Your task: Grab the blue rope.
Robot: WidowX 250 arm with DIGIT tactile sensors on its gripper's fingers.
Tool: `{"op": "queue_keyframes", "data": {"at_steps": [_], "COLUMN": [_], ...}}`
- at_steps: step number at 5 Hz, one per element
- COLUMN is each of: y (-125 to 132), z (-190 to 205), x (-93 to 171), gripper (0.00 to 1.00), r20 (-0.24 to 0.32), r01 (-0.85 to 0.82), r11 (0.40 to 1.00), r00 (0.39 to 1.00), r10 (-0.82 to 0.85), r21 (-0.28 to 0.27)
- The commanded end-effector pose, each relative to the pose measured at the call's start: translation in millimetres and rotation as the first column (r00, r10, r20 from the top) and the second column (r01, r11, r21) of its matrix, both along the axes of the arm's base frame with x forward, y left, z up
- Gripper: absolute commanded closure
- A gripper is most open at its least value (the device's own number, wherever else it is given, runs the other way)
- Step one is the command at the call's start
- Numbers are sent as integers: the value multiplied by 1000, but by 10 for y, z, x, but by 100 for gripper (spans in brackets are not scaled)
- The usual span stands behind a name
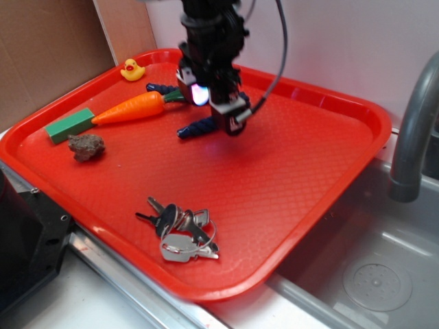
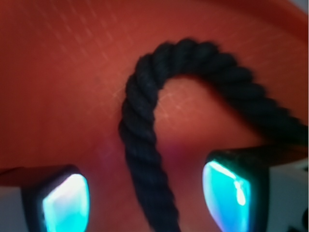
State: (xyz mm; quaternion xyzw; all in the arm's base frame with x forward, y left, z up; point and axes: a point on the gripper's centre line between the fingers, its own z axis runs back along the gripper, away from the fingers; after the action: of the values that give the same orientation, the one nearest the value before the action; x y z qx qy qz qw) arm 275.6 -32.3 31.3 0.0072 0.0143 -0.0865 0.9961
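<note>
The blue rope (image 2: 145,145) is a thick dark twisted cord lying bent in an arch on the red tray (image 2: 63,87). In the wrist view one leg of it runs down between my two glowing pads (image 2: 65,203), with a gap on each side. In the exterior view my gripper (image 1: 218,115) stands low over the rope (image 1: 199,127) at the tray's back middle, open and astride it. Most of the rope is hidden there by the gripper; one end (image 1: 156,88) shows behind the carrot.
An orange toy carrot (image 1: 130,107), a green block (image 1: 70,125), a brown rock (image 1: 86,147) and a yellow duck (image 1: 132,70) lie at the tray's left. A bunch of keys (image 1: 180,230) lies near the front. A sink with a grey tap (image 1: 411,130) is at the right.
</note>
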Motion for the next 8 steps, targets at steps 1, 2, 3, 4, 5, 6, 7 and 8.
{"op": "queue_keyframes", "data": {"at_steps": [1,2,3,4,5,6,7,8], "y": [8,-100,-200,22,62,166,162,54], "z": [-230,-215,-81,151,392,659,638,416], "x": [-36,-310,-653,-517,-790,-846,-683,-477], "gripper": [0,100,100,100,100,58,0,0], "r20": [-21,-29,38,47,46,99,114,96], "r01": [10,27,2,-8,-43,-74,-99,-132], "r11": [1000,999,1000,1000,999,997,995,991], "r00": [1000,999,999,999,998,992,988,987], "r10": [-10,-26,-3,9,42,77,102,129], "r21": [-4,21,28,-13,5,-28,-26,28]}}
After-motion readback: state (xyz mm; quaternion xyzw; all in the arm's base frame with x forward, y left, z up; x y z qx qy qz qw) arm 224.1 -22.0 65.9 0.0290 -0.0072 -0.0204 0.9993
